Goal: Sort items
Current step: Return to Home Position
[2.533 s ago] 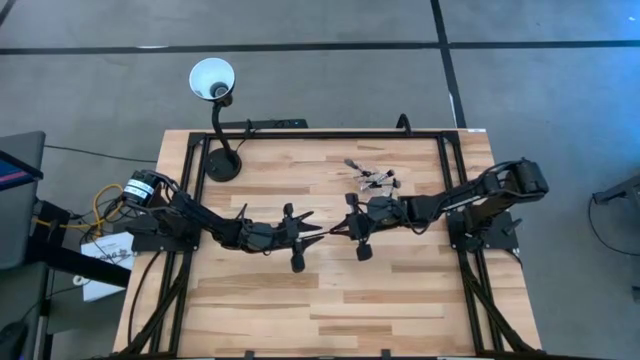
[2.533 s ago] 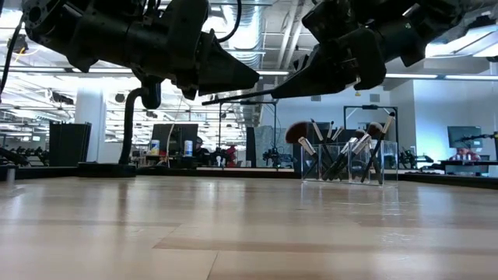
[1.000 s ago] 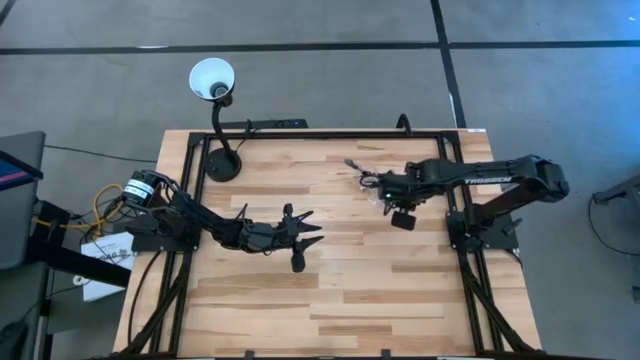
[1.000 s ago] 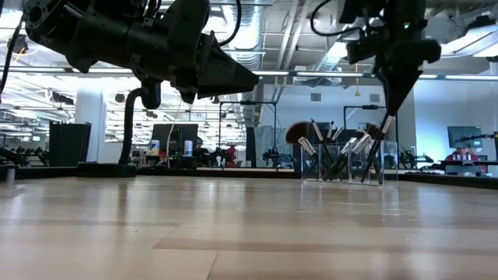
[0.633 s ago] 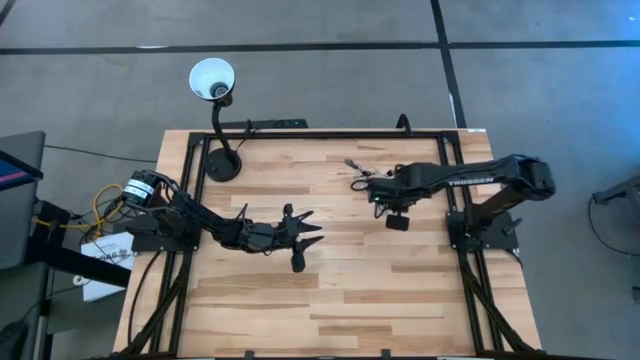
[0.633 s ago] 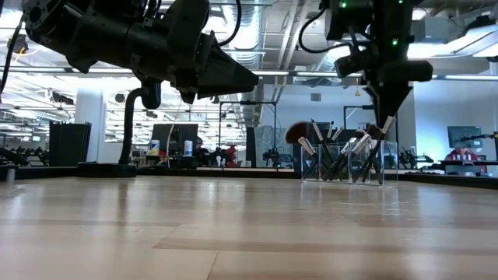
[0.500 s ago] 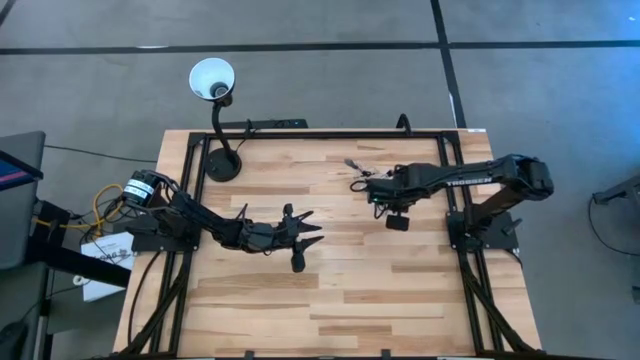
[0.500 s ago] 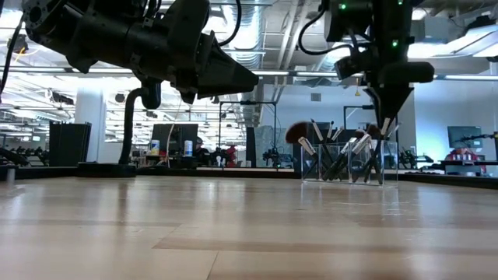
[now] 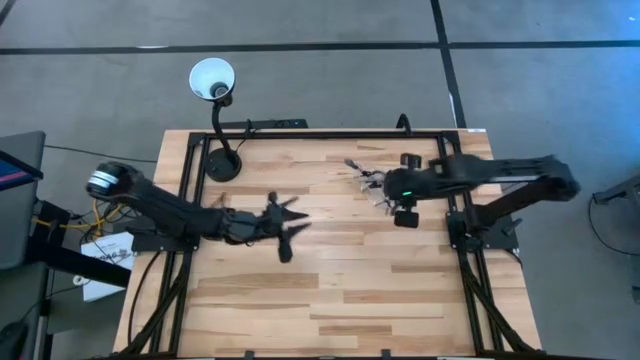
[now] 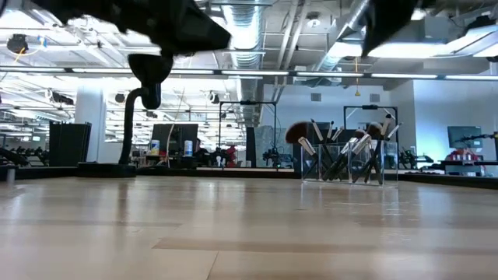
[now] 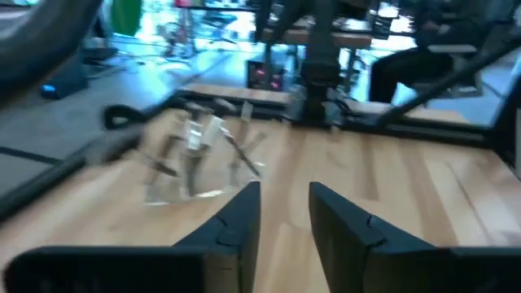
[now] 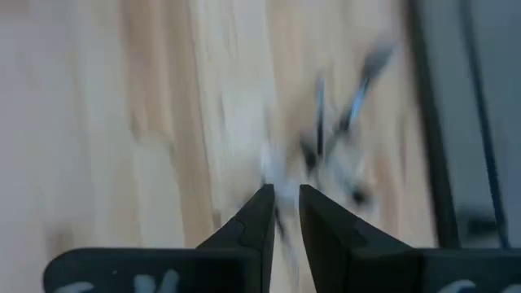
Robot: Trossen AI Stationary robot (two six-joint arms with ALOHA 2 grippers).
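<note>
- Right gripper (image 12: 285,191): fingers parted by a narrow gap, nothing between them; poised above the makeup brushes (image 9: 372,181), near the far right of the table (image 9: 350,290).
- Left gripper (image 11: 283,191): fingers parted, nothing held; raised over the table's left middle (image 9: 293,222), well apart from the brushes.
- Makeup brushes (image 10: 342,144): all standing in the clear plastic organizer (image 10: 342,168), none loose on the wood.
- Low view only: long axes near upright, handles down in the compartments, bristle ends up; shafts lean and cross one another; fan brush (image 10: 294,132) at the organizer's left end as seen there; round dark head at the opposite end.
- High view only: brushes seen almost end-on as one small cluster, one shaft slanting toward the table's far edge; organizer walls too faint to make out.
- Left wrist view: organizer (image 11: 187,167) ahead of the fingers, blurred, compartments not distinguishable.
- Right wrist view: brushes (image 12: 334,134) just past the fingertips, blurred.
- Gooseneck lamp (image 9: 213,82): base at the far left corner, white shade out past the table edge.
</note>
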